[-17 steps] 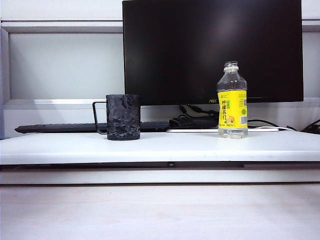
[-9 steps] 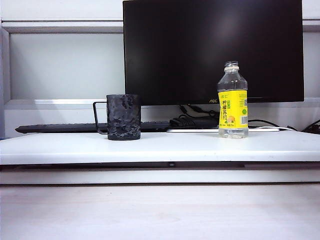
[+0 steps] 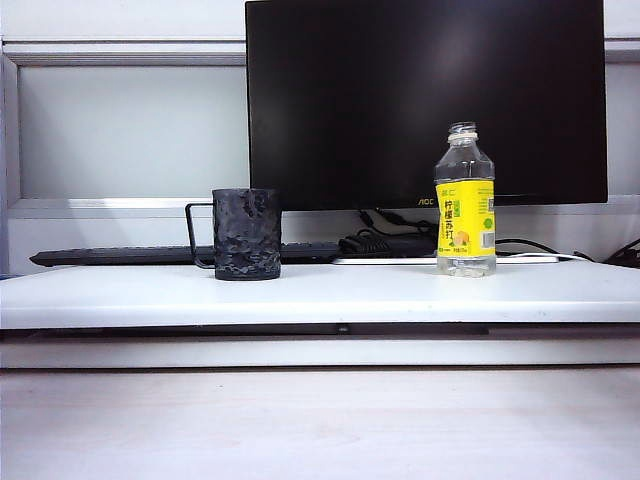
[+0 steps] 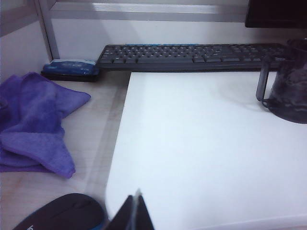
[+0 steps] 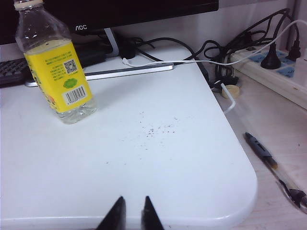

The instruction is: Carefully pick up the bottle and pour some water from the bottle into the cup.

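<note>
Right gripper (image 5: 130,211) is parked raised at the near edge of the white table (image 5: 158,158), fingers with just a narrow slit between them and nothing in it, so basically empty-handed and waiting. Left gripper (image 4: 135,213) is the same story on its side, tips pinched nearly together, raised at the near table edge, with nothing visible between them. Neither arm shows in the exterior view, so I'd say the job hasn't really started. From that camera, the bottle (image 3: 465,200) stands upright out at about 2 o'clock on the table, cap off, with what looks like water (image 3: 465,264) up to about the top of the label. The cup (image 3: 246,234) sits well apart from it at roughly 10 o'clock, its handle pointing away from the bottle. Makes sense as a layout: bottle in front of the right arm for grabbing, cup left with its open mouth up for pouring. With no cap, any tilt during the lift could slosh, so I'd guess the right jaws need to widen a lot first, then squeeze around the yellow label.
</note>
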You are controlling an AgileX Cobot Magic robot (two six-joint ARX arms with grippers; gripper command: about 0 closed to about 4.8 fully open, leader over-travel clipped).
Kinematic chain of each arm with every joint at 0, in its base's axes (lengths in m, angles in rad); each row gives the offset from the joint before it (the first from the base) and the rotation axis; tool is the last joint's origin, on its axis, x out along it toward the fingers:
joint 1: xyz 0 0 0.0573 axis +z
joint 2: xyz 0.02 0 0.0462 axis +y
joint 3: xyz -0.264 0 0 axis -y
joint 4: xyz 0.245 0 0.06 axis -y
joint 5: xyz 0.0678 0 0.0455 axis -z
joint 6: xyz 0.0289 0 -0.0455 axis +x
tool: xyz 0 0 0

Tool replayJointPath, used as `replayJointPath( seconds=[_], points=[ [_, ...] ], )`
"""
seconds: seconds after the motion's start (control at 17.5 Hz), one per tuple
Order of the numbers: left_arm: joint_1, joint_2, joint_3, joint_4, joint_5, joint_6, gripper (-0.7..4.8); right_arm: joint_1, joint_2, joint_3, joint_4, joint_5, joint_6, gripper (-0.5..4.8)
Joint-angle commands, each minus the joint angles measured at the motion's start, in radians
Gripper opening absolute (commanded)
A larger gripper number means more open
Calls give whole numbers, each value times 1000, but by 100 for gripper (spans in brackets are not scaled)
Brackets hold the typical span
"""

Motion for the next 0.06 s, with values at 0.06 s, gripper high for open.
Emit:
replayJointPath(
  seconds=[0.06],
  points=[
    [2,0,1,12,7,3,-5,0,0,-3,16,2,1,54]
  ],
)
